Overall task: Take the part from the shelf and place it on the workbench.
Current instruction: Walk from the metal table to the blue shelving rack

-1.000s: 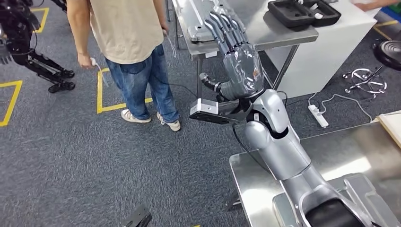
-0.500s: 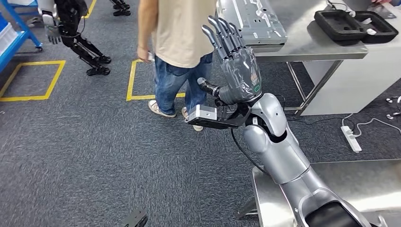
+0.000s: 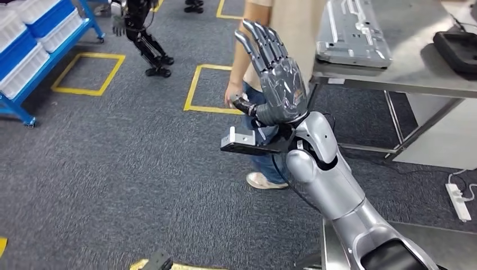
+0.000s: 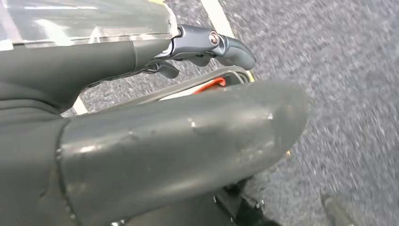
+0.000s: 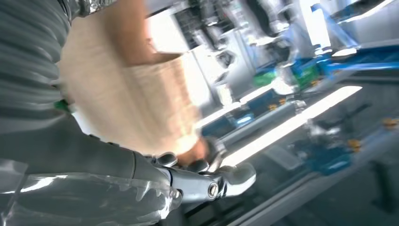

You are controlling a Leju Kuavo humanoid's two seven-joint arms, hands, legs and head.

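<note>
Part [image 3: 351, 31] flat on workbench [image 3: 419, 70]; long axis away from robot

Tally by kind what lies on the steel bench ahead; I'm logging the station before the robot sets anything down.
Grey metal part: 1
Black case: 1
Total: 2

The right hand [image 3: 275, 84] and its arm cover much of the person [image 3: 284, 34], whose upper body runs off the frame. The blue shelf [image 3: 34, 50] is cut at the corner. The right wrist view is smeared; the blue shapes there are perhaps racks.
</note>
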